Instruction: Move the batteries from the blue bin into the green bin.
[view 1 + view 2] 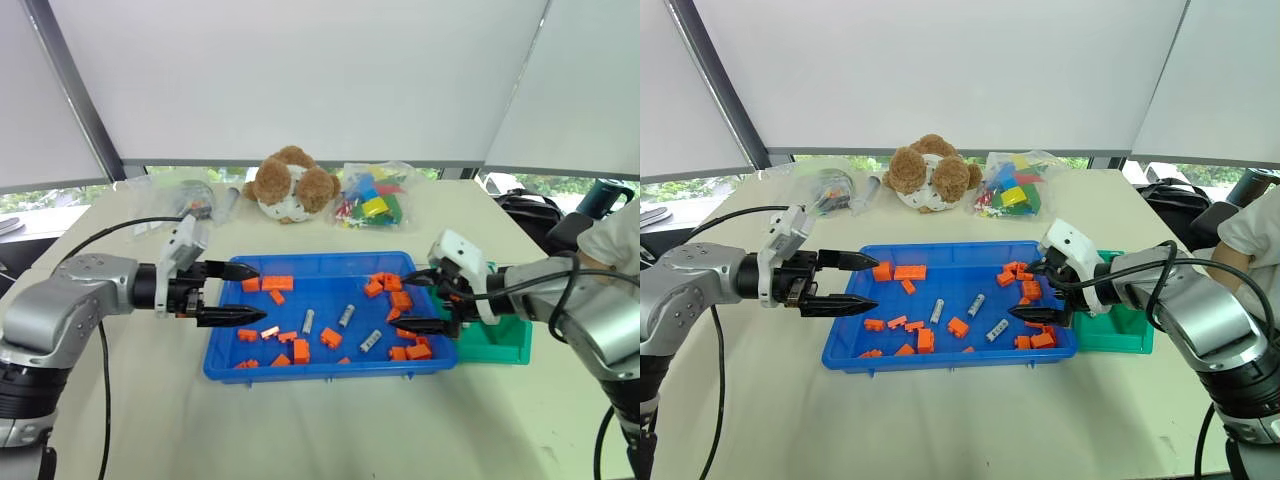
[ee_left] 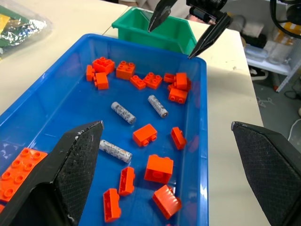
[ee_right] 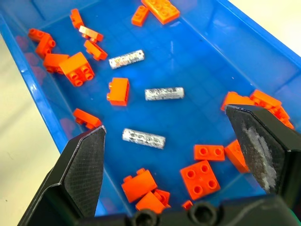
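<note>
Three batteries point(image 1: 346, 316) lie loose mid blue bin point(image 1: 228, 360) among orange bricks point(image 1: 277, 283); the green bin point(image 1: 503, 345) touches its right end. Both the left gripper point(image 1: 232, 293) and right gripper point(image 1: 417, 302) hover, jaws spread, empty. Picking stage: next, the right gripper should descend onto the nearest battery.

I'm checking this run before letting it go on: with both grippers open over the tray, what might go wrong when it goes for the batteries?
1. The three small silver-grey cylindrical batteries lie among orange toy bricks in the wide bright-blue plastic tray, so the open right gripper may pinch a brick too.
2. Being round, a battery may roll away.
3. The small teal-green bin is narrow; a drop may miss.
</note>
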`<state>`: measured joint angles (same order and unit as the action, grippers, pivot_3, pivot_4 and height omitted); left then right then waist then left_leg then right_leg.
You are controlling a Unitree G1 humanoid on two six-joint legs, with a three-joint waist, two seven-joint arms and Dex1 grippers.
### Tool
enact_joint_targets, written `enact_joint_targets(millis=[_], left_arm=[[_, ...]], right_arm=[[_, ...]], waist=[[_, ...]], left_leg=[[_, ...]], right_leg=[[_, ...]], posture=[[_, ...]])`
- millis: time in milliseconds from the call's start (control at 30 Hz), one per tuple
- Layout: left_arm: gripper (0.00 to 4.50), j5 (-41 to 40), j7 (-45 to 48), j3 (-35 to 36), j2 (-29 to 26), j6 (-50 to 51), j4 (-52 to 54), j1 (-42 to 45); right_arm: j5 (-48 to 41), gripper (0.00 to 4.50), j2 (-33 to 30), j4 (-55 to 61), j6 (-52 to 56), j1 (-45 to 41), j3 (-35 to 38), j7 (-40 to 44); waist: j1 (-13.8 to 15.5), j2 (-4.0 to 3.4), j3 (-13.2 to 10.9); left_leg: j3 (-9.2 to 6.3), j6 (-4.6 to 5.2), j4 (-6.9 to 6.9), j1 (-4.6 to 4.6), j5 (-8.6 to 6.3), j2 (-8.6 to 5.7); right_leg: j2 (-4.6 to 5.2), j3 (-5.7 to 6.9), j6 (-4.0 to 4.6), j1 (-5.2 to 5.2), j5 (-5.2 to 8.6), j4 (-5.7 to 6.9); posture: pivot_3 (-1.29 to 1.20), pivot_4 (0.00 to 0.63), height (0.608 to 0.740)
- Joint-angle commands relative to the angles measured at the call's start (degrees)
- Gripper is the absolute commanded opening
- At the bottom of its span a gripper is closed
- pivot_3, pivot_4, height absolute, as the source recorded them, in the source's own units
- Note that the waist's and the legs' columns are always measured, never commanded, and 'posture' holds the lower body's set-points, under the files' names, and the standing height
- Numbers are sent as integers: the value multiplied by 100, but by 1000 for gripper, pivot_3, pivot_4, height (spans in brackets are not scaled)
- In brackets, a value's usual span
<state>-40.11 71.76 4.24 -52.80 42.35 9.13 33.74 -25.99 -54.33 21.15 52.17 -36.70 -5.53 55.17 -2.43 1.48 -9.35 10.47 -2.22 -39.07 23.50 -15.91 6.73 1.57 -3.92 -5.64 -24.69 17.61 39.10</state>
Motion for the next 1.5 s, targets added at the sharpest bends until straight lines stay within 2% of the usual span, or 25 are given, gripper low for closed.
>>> enact_joint_targets(millis=[33,367,533,700,1000,1500], left_arm=[[4500,-92,98,262,-151,-24,5,37],[4500,-48,137,285,-156,-81,-41,-71],[4500,-38,97,229,-95,-70,-93,55],[4500,-13,107,178,-79,-62,-171,235],[4500,-39,47,182,-52,-15,-73,253],[4500,-49,-20,257,-110,41,85,128]], right_arm=[[-22,4414,91,152,76,-305,23,-96],[-103,4414,677,-3,551,-814,-320,-329],[209,4414,1772,-589,775,-1321,-1080,-815],[806,4414,2635,-1752,155,-1751,-1773,-945],[1765,4414,3000,-3197,-1027,-1926,-2505,-529],[2349,4414,3448,-3951,-1552,-1784,-2512,-211]], waist=[[0,0,0],[-1,0,0],[-28,1,1],[-8,1,1],[-29,2,1],[-97,2,1]], left_leg=[[0,0,0,0,0,0],[1,0,0,0,0,0],[1,0,1,0,0,1],[5,0,0,7,0,1],[4,-1,0,8,0,1],[5,-2,2,8,1,1]], right_leg=[[0,0,0,0,0,0],[0,1,0,0,0,0],[-3,0,1,-6,0,8],[-1,1,1,-11,0,8],[-1,2,0,-11,0,8],[-1,2,0,-14,-1,11]], posture=[[0,150,733],[0,150,733],[0,150,733],[0,150,733],[0,150,733],[0,150,733]])
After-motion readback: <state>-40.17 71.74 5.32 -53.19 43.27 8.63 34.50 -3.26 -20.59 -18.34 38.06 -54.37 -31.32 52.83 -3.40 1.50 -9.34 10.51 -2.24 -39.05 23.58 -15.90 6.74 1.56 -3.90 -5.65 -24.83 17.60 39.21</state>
